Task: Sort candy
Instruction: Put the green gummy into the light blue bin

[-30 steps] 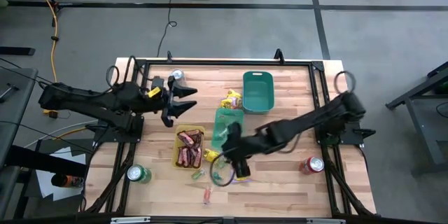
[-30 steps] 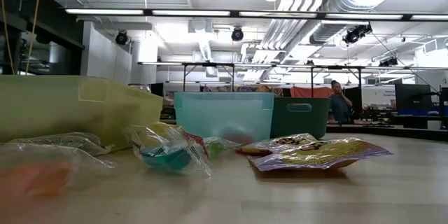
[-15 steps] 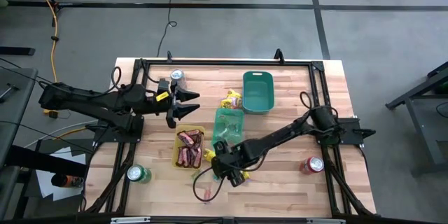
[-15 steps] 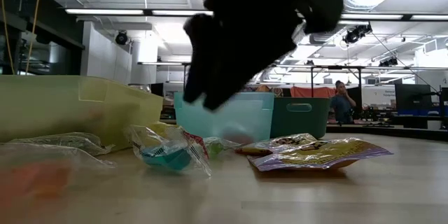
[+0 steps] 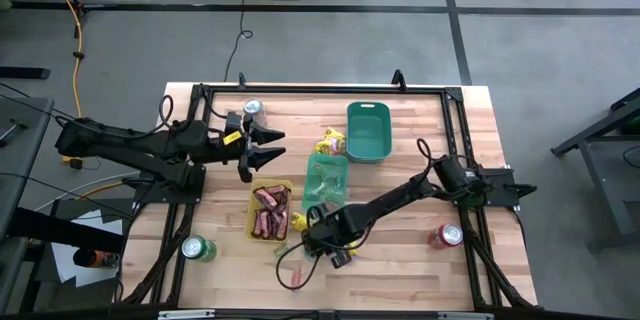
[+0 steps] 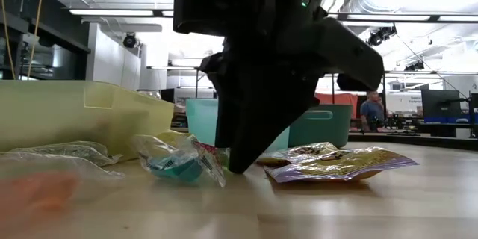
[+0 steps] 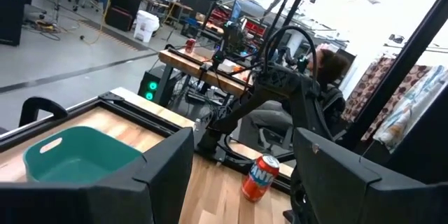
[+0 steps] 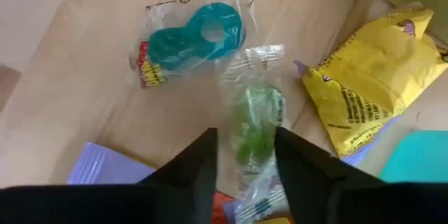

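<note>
My right gripper (image 8: 241,155) is down at the tabletop near the front middle of the table (image 5: 400,260), its two dark fingers (image 8: 192,164) standing apart on either side of a green candy in a clear wrapper (image 8: 255,122), which lies flat on the wood between them; I cannot tell whether the pads touch it. Just beside it lies a teal ring-shaped candy in its own clear wrapper (image 8: 192,35), and on the other side a bright yellow packet (image 8: 367,77).

To the left of my gripper, the yellow tray (image 5: 270,210) holds a heap of dark red-brown bars (image 5: 268,212). Just to its right stands the pale green tray (image 5: 325,182), whose contents I cannot make out from above. Farther back and to the right, the dark teal tray (image 5: 368,130) shows only its bare floor, with a second yellow packet (image 5: 331,143) lying on the table just off its left side.

A silver-topped can (image 5: 252,108) stands at the far left, a green can (image 5: 196,250) at the near left corner, and a red can (image 5: 444,236) at the near right.

My left gripper (image 5: 268,148) hangs above the table's far left part, jaws spread wide and holding nothing.

A person (image 6: 367,112) is in the room beyond the table.
</note>
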You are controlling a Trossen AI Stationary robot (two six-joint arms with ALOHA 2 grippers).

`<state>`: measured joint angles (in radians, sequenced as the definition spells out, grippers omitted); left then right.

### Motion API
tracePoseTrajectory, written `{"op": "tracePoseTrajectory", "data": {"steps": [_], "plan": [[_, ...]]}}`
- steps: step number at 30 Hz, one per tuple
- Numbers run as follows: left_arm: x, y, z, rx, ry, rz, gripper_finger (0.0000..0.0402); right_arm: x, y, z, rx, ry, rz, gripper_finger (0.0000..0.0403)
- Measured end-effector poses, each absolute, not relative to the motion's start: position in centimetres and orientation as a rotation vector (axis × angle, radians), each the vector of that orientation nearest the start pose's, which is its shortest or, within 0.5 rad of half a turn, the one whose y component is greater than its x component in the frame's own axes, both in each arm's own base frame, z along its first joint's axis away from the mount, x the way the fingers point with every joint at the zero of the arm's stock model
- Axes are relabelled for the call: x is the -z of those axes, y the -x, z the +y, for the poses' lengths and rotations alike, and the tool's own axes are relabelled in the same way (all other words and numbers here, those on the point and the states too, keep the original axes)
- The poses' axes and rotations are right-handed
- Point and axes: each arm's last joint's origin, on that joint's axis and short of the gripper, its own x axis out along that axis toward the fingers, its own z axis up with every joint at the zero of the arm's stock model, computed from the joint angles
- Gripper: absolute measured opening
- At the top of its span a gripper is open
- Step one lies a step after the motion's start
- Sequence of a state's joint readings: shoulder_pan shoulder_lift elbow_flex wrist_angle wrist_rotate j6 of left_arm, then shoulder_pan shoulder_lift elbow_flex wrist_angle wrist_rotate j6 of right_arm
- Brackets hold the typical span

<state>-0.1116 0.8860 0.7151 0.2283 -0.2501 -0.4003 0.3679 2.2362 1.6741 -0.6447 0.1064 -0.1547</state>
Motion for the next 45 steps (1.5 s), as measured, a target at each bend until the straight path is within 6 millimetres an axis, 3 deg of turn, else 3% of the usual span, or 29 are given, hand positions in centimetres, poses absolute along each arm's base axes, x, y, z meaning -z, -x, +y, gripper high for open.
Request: {"op": "tracePoseTrajectory", "data": {"steps": [5,11,15,19,24,28,31,34,38,45], "plan": [[-33.1,-20.0,-1.5,-0.125,0.418,-0.084,0.0232,-15.3,-42.7,16.0,-0.302,0.446,1.214,0.0018],[-33.1,-20.0,-1.4,-0.158,0.419,-0.091,0.0232,-20.5,-42.7,15.8,-0.310,0.560,1.266,0.0012],[-33.1,-20.0,-1.4,-0.178,0.403,-0.093,0.0232,-24.3,-41.3,14.9,-0.252,0.540,1.248,0.0006],[-33.1,-20.0,-1.4,-0.176,0.403,-0.098,0.0232,-26.2,-37.7,12.8,-0.116,0.503,1.287,0.0003],[-33.2,-20.0,-1.4,-0.177,0.403,-0.100,0.0232,-26.8,-30.4,9.9,0.056,0.303,1.258,0.0002],[-33.2,-20.0,-1.4,-0.177,0.403,-0.100,0.0232,-26.1,-25.0,8.3,0.192,0.010,1.086,0.0001],[-33.2,-20.0,-1.4,-0.177,0.403,-0.101,0.0232,-25.2,-22.9,8.0,0.215,-0.225,0.860,0.0001],[-33.2,-20.0,-1.4,-0.177,0.404,-0.101,0.0232,-24.6,-22.5,8.0,0.166,-0.371,0.579,0.0001],[-33.2,-20.0,-1.4,-0.176,0.404,-0.101,0.0232,-24.0,-23.6,7.7,0.138,-0.413,0.282,0.0001],[-33.1,-20.0,-1.4,-0.177,0.403,-0.099,0.0232,-24.3,-26.5,7.3,0.152,-0.365,0.096,0.0000]]}}
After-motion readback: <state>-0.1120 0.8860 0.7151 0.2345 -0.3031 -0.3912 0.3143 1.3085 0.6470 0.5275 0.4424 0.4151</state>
